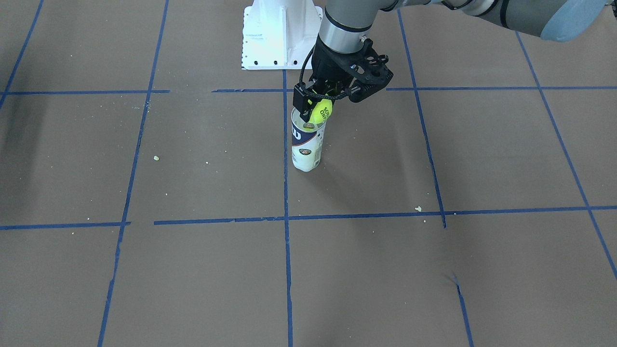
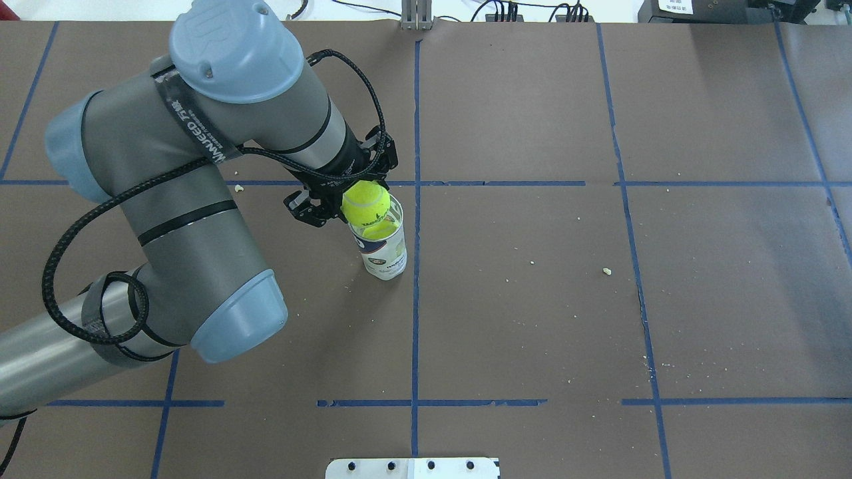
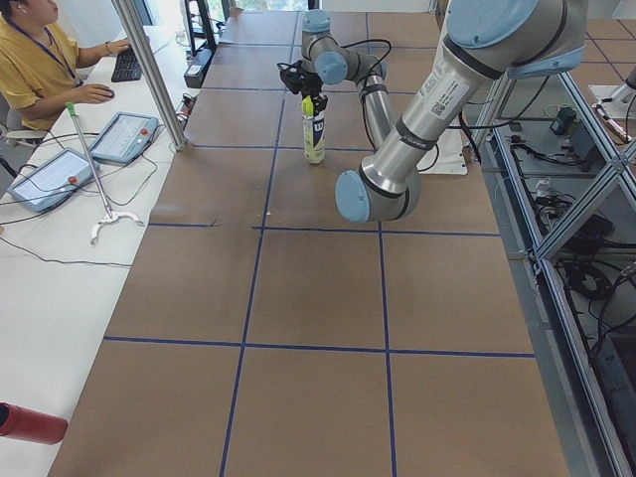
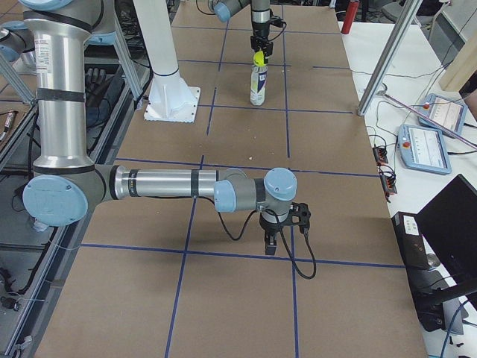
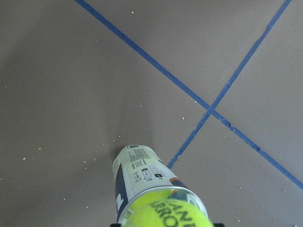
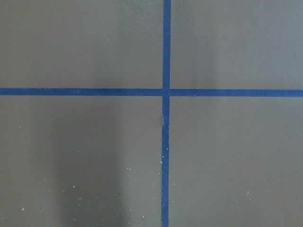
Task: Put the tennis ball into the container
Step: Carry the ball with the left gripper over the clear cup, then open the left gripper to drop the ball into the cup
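Left gripper is pinching the tennis ball, with the ball right at the mouth of the container and not in yet. From overhead it looks a bit off-centre to the rim. The fit is tight: released off-axis, the ball likely catches the rim and drops to the tabletop. Pushing down could tip the container, since nothing braces it. Right gripper is well apart; it's spread open.
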